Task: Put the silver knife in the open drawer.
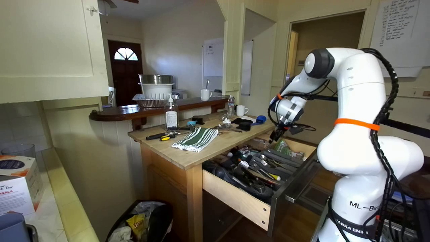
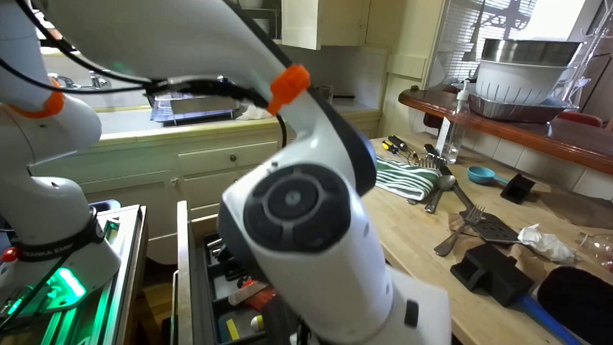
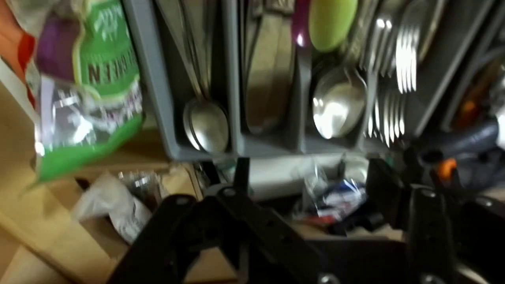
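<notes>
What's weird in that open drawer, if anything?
A green-and-purple plastic packet lies beside the grey plastic cutlery tray in the open light-wood drawer. Packaging seems odd alongside silver metal spoons and forks.

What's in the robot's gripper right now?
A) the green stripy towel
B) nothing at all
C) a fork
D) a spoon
B: in the wrist view the gripper is open, its fingers wide apart, and the gap between them shows only things lying below in the open drawer.
</notes>
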Motion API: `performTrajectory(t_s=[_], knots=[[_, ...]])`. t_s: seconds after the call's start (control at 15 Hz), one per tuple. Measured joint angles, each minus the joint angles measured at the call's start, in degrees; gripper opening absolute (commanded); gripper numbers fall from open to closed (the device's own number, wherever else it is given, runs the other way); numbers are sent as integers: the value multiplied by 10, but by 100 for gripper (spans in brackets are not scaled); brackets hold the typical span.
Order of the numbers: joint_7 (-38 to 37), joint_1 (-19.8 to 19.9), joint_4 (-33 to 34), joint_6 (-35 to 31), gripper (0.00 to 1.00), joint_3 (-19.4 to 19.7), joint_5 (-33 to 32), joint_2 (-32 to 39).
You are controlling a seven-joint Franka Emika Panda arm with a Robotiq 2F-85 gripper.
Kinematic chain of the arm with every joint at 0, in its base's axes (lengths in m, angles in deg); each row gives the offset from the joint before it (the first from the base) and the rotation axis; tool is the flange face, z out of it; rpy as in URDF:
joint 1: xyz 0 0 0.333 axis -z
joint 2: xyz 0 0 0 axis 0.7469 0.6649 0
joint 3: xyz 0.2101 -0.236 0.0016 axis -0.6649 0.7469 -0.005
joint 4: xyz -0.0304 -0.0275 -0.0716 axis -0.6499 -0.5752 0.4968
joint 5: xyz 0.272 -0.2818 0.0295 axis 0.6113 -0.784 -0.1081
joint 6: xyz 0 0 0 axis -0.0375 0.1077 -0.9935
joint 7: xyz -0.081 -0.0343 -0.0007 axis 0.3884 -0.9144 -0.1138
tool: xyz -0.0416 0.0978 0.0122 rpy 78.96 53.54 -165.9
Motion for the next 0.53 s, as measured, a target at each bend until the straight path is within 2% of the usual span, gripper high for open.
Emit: performTrajectory(t_s=[0.13, 0.27, 0.53], knots=[[-10, -12, -10, 36, 100, -7, 25, -61], [-35, -41, -15, 85, 100, -1, 31, -116], [-111, -146, -19, 162, 100, 26, 9, -208]])
